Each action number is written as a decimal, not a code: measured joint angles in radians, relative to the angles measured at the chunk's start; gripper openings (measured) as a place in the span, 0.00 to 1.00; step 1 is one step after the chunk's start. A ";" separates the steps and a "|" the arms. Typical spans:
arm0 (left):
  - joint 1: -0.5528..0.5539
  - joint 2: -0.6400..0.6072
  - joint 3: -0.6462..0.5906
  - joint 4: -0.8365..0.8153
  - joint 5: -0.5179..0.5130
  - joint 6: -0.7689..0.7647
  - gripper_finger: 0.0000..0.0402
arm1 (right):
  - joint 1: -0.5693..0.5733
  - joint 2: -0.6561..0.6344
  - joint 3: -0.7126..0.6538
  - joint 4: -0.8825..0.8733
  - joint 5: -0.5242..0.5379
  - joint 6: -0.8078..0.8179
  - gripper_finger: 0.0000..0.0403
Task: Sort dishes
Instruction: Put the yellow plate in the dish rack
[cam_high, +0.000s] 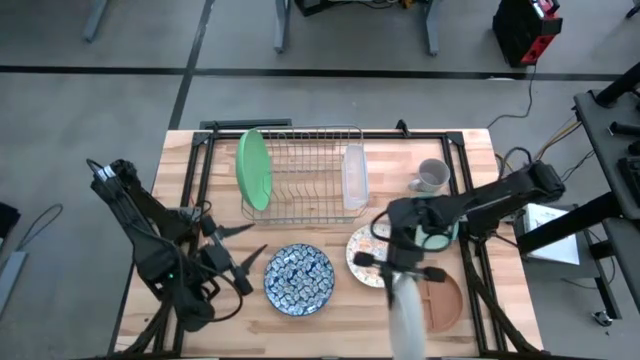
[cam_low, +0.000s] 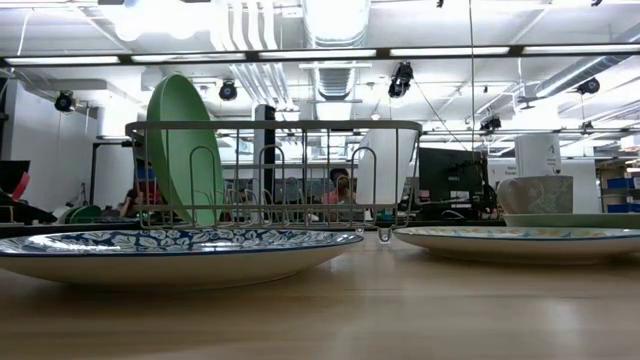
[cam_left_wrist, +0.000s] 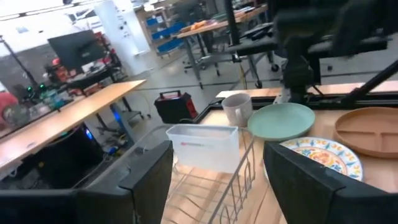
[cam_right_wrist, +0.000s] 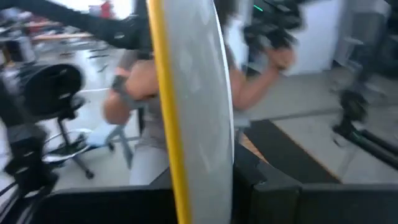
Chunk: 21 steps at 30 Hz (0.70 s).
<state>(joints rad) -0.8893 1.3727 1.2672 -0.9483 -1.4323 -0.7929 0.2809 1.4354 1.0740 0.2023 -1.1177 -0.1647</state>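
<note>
We see the right gripper (cam_high: 403, 262) near the table's front edge, clenched on a round plate with a yellow rim (cam_right_wrist: 186, 106), held upright on its edge; motion smear hides its colour, though it may be the gold speckled one. The large bright green plate (cam_high: 253, 170) stands on edge at the left end of the wire dish rack (cam_high: 310, 150). The plate with the blue floral pattern (cam_high: 299, 279) lies flat in front of the rack. To its right lies a white plate with a multicolour floral rim (cam_high: 363, 250), the pale teal plate (cam_left_wrist: 281, 120) behind it and the brown divided plate (cam_high: 446, 298) beside it. The left gripper (cam_high: 236, 252) hovers left of the blue plate, fingers spread and empty. A small grey mug (cam_high: 430, 177) stands right of the rack.
</note>
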 joint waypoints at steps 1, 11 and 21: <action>0.000 0.000 -0.014 -0.007 -0.002 -0.022 0.59 | 0.009 -0.013 0.000 -0.008 0.004 -0.002 0.06; 0.002 -0.022 -0.069 -0.073 -0.072 -0.047 0.58 | 0.016 -0.169 0.000 -0.313 0.541 -0.106 0.06; 0.007 -0.094 -0.071 -0.257 -0.091 -0.056 0.58 | -0.147 -0.195 0.174 -0.635 1.257 -0.433 0.05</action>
<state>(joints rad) -0.8818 1.2786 1.1961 -1.2049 -1.5232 -0.8490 0.1334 1.2401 1.2479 -0.4329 0.1390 -0.5981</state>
